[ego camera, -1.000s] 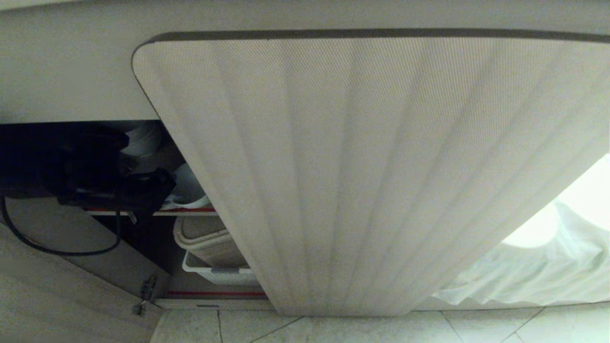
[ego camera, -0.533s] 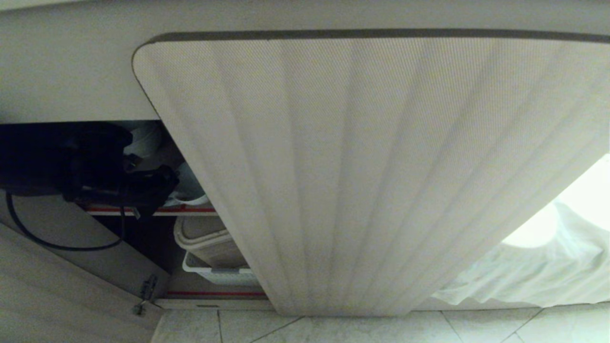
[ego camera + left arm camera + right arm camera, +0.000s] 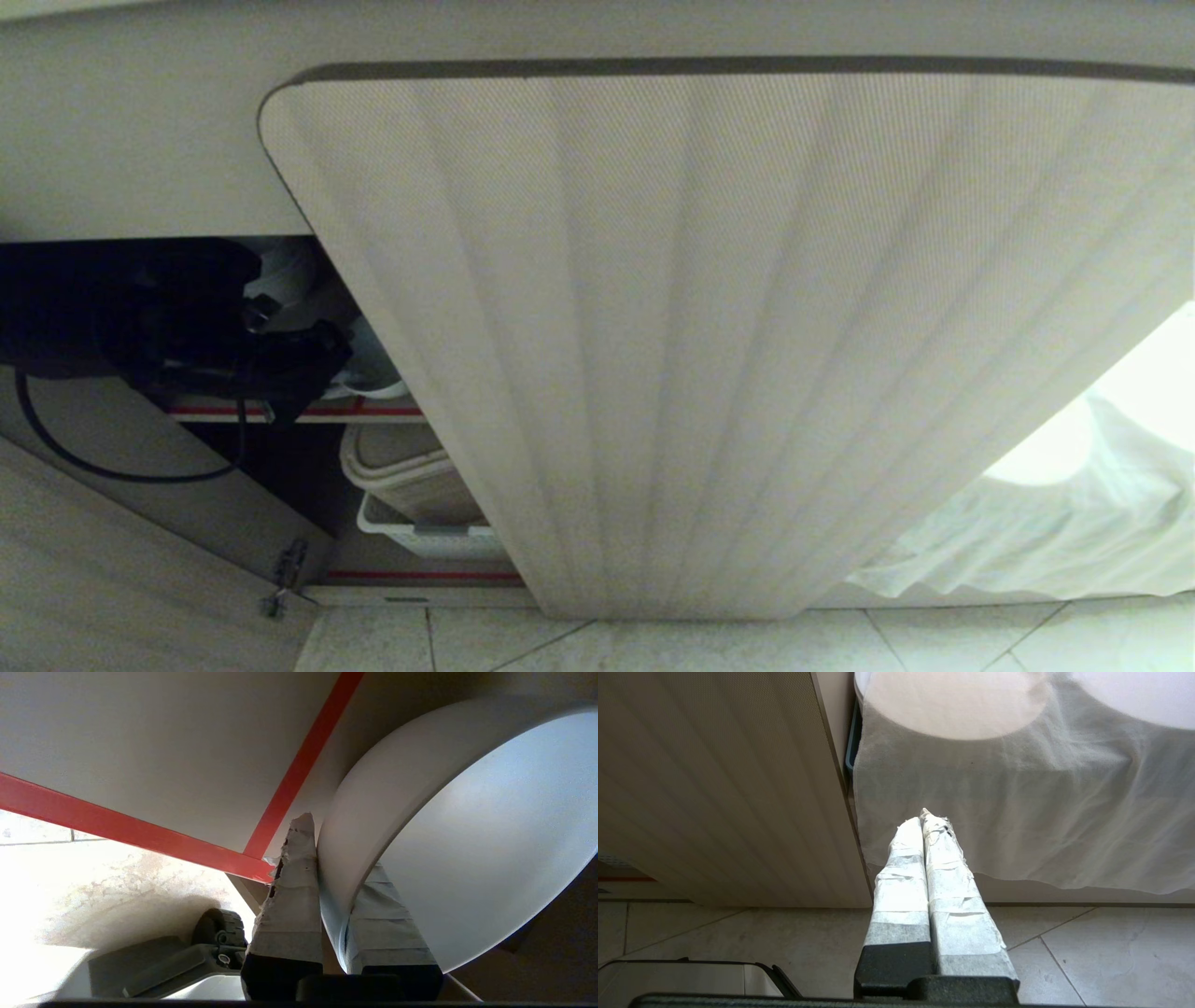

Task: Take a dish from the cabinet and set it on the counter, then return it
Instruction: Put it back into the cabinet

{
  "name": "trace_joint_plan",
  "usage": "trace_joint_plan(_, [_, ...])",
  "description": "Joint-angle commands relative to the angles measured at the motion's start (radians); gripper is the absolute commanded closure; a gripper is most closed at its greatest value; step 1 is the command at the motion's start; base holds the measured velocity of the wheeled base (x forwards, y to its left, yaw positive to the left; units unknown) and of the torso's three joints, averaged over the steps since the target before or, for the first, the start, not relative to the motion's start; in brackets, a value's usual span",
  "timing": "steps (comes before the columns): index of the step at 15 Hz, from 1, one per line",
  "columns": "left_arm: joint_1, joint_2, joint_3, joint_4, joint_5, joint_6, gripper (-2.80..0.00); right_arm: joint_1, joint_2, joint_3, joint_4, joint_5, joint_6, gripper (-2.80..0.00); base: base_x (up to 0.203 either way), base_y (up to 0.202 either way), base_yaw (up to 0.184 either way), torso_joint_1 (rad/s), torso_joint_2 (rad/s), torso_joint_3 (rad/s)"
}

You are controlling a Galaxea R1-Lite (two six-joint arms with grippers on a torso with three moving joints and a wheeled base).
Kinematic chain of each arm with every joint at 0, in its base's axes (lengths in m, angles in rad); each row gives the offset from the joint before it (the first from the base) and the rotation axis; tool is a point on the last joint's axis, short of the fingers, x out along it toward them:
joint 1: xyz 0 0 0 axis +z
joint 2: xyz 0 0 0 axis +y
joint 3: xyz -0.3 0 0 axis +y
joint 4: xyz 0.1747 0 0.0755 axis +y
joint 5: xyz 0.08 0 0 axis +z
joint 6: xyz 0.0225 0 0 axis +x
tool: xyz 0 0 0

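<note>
My left gripper (image 3: 336, 858) is shut on the rim of the dish (image 3: 467, 835), a plain white bowl, with one taped finger (image 3: 292, 896) outside the wall and the other inside. The bowl is held tilted just above the red-taped edge of the shelf (image 3: 117, 826). In the head view the left gripper (image 3: 299, 359) reaches into the cabinet (image 3: 653, 327) at its upper shelf (image 3: 373, 411), past the open ribbed door, and a bit of the white dish (image 3: 369, 373) shows beside it. My right gripper (image 3: 924, 816) is shut and empty, parked low over the floor. The counter's top is out of view.
More white bowls (image 3: 280, 271) sit behind the left arm. A beige bin (image 3: 411, 476) and a white basket (image 3: 420, 537) fill the lower shelf. A second open door (image 3: 93, 560) stands at the left. White cloth (image 3: 1027, 523) hangs at the right over the tiled floor (image 3: 747, 644).
The left gripper has edged a little to the right along the upper shelf with the dish still in it. The right arm has not moved.
</note>
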Motion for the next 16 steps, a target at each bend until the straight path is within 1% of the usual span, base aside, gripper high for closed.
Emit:
trace_joint_plan(1, [0.005, -0.008, -0.002, -0.001, -0.003, -0.003, 0.0, 0.0, 0.0, 0.0, 0.001, 0.0, 0.001, 0.0, 0.0, 0.0, 0.0, 0.0, 0.0, 0.0])
trace_joint_plan(7, [0.025, -0.009, -0.048, 0.004, -0.007, -0.003, 0.0, 0.001, 0.0, 0.0, -0.001, 0.0, 0.001, 0.0, 0.0, 0.0, 0.0, 0.0, 0.0, 0.0])
trace_joint_plan(12, [0.028, -0.007, -0.054, 0.007, -0.007, -0.003, 0.0, 0.0, 0.0, 0.0, -0.001, 0.0, 0.001, 0.0, 0.0, 0.0, 0.0, 0.0, 0.0, 0.0])
trace_joint_plan(16, [0.027, -0.002, -0.06, 0.047, -0.007, -0.002, 0.0, 0.0, 0.0, 0.0, -0.001, 0.0, -0.001, 0.0, 0.0, 0.0, 0.0, 0.0, 0.0, 0.0])
